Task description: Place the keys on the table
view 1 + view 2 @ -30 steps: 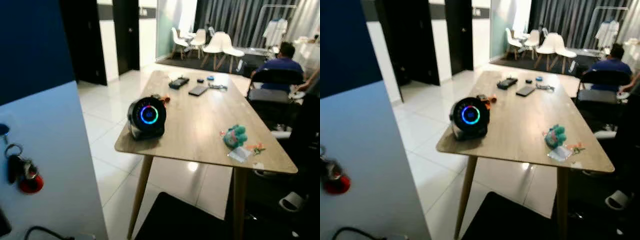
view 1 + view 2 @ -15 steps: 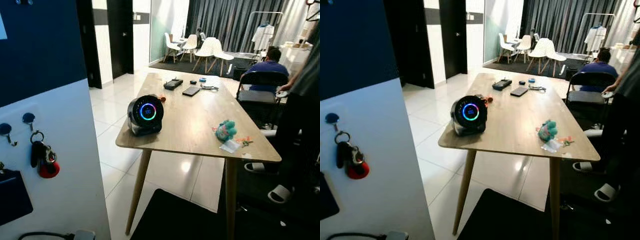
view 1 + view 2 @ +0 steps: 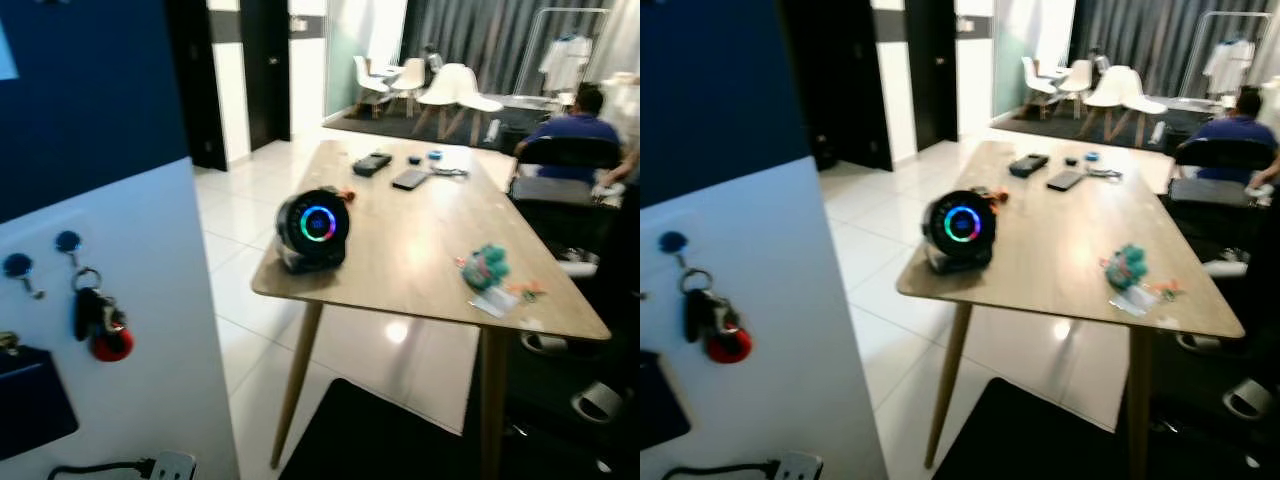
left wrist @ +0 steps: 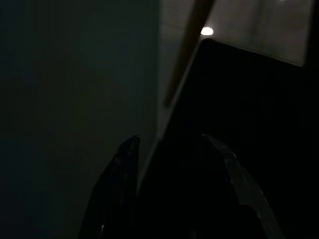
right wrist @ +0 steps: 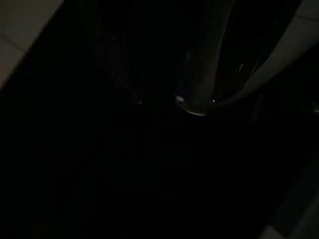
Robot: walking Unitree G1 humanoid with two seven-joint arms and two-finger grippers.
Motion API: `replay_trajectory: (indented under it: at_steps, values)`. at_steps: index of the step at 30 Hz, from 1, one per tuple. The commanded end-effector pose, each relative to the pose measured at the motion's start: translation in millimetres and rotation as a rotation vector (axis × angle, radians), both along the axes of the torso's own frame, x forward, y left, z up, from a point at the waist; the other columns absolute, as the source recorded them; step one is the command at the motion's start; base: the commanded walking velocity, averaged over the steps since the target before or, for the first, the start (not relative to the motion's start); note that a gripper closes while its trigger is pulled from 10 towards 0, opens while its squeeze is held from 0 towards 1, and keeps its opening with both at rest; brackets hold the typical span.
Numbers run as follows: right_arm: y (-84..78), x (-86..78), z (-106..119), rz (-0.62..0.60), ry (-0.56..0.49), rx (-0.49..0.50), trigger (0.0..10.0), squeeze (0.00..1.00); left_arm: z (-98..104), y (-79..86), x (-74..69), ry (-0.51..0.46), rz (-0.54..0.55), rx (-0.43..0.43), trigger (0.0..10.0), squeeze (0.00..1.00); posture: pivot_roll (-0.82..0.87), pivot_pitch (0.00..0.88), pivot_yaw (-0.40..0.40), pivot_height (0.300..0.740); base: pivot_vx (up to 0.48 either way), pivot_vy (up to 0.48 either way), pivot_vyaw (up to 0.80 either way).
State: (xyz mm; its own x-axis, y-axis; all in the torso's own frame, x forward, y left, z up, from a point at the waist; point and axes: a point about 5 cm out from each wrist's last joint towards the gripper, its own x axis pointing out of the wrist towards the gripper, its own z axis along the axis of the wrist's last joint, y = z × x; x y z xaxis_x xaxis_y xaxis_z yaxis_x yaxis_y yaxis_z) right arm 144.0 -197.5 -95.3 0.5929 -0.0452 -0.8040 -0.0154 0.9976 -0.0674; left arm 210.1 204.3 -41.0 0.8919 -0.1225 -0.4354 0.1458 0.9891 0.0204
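A bunch of dark keys with a red fob (image 3: pixel 100 323) hangs from a hook on the white lower part of the wall to my left, below a blue hook (image 3: pixel 68 241). The long wooden table (image 3: pixel 420 275) stands ahead and to the right of the keys. In the dark left wrist view my left gripper (image 4: pixel 169 137) hangs low beside the wall, fingers apart with nothing between them. The right wrist view is nearly black, with just faint shapes over a dark floor.
On the table sit a round black device with a glowing ring (image 3: pixel 315 225), a green plush toy (image 3: pixel 487 266), and a phone and small items at the far end. A person in blue (image 3: pixel 578 122) sits beyond the table. A black mat (image 3: pixel 380 435) lies underfoot.
The whole picture has shifted and blurred as the camera moved; the keys still hang on the wall. A standing person at the right edge is still partly in view.
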Motion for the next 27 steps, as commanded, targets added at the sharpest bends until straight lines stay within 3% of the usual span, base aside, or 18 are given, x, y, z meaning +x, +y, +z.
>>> replay_trajectory:
  at_steps: [1,27]
  values:
    - [1.9,-3.6,-1.8,0.010,0.016,-0.001,10.0,0.00,-3.7,4.8,-5.7,0.023,0.028,0.008,10.0,0.00,0.05,0.023,0.014,0.740,0.000,0.000,0.80]
    - [11.2,-3.3,-3.2,0.031,0.025,0.001,10.0,0.00,-4.6,2.6,-6.3,0.031,0.022,-0.016,10.0,0.00,0.05,0.029,0.014,0.740,0.000,0.000,0.80]
